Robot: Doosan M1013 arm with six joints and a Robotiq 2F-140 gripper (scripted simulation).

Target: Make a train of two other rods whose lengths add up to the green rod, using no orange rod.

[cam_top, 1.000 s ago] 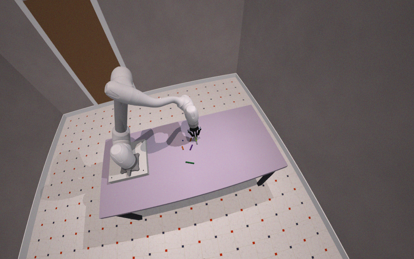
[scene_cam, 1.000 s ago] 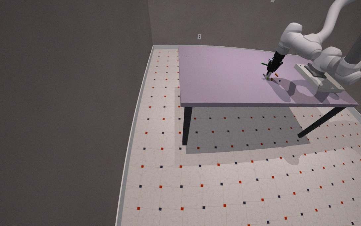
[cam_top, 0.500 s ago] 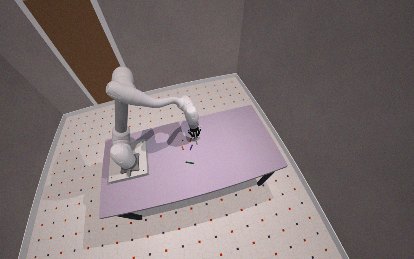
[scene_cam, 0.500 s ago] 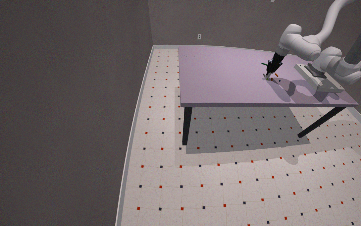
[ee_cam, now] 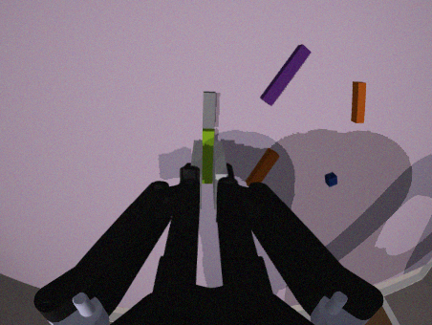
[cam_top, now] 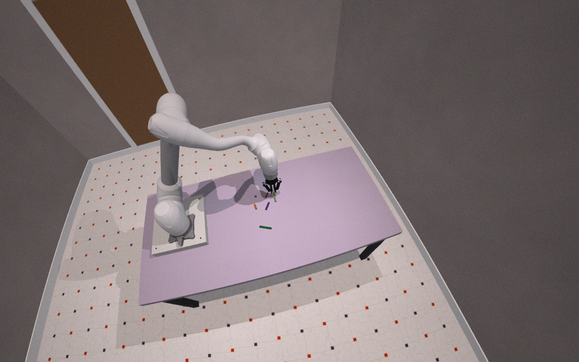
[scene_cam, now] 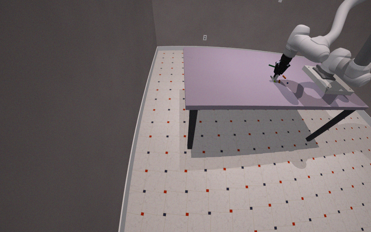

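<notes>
My gripper is shut on the lime rod, low over the purple table; it also shows in the top view. The lime rod points away from me, in line with the grey rod, which lies flat just past its far end. I cannot tell whether the two touch. The purple rod lies to the right of them, at a slant.
One orange rod lies right of the purple one. Another orange rod lies in shadow close to my right finger. A small blue rod sits to the right of it. The arm's base plate stands at the table's left end.
</notes>
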